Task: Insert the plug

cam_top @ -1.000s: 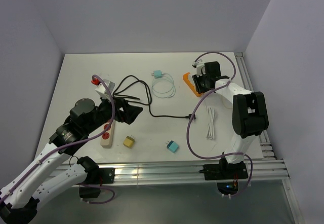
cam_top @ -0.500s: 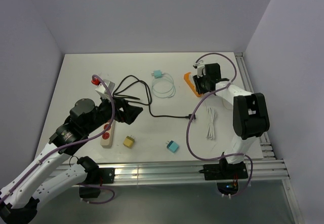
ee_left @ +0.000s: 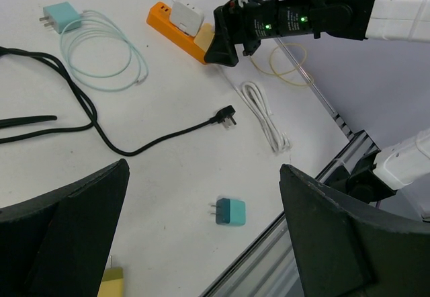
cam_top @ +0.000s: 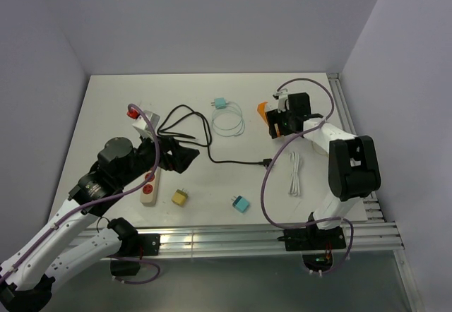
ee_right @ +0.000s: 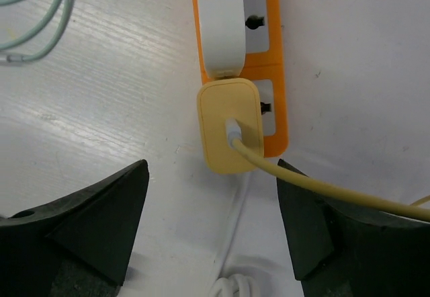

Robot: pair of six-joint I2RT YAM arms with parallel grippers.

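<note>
An orange power strip [ee_right: 275, 75] lies at the back right of the table, also visible from above [cam_top: 263, 109]. A pale yellow plug [ee_right: 228, 128] with a yellow cable sits in its socket, next to a white plug [ee_right: 222, 28]. My right gripper [ee_right: 211, 203] hovers just in front of the yellow plug, jaws open, fingers apart from it on both sides. From above, the right gripper [cam_top: 277, 123] stands at the strip's near end. My left gripper [ee_left: 203, 176] hangs open over the table's left middle [cam_top: 180, 155], holding nothing.
A black cable [cam_top: 205, 142] runs across the middle. A teal charger with coiled cable [cam_top: 220, 104] lies at the back. A white cable bundle [cam_top: 294, 171], a teal adapter [cam_top: 241, 204], a yellow adapter [cam_top: 180, 197] and a cream power strip [cam_top: 150, 185] lie nearer.
My right gripper has opened and let go of the yellow plug, which stays in the orange strip; the right arm shifted slightly. The left arm has not moved.
</note>
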